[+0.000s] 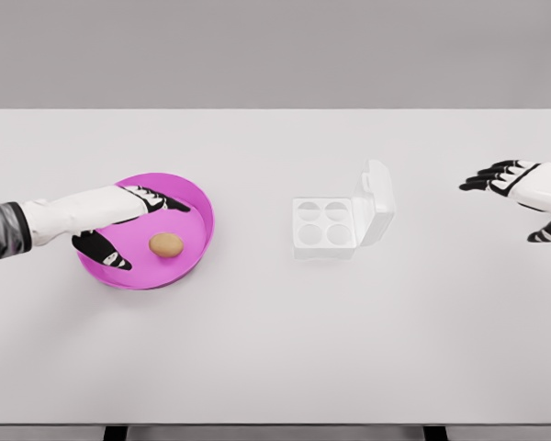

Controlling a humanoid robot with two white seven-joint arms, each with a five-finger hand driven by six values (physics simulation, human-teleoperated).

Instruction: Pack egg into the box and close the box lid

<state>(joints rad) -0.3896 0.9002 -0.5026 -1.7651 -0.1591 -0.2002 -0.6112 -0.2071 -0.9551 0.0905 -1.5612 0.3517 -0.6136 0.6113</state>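
Observation:
A brown egg (pixel 166 244) lies in a magenta plate (pixel 199 207) on the left of the white table. My left hand (pixel 142 228) hovers over the plate with its fingers spread, thumb below and fingers above, just left of the egg and not holding it. A white egg box (pixel 323 226) with four empty cups sits at the table's middle, its lid (pixel 376 202) standing open on the right side. My right hand (pixel 514 188) is at the far right edge, fingers relaxed and holding nothing.
The white table (pixel 275 349) spans the whole view, with its front edge near the bottom. A plain grey wall lies behind it.

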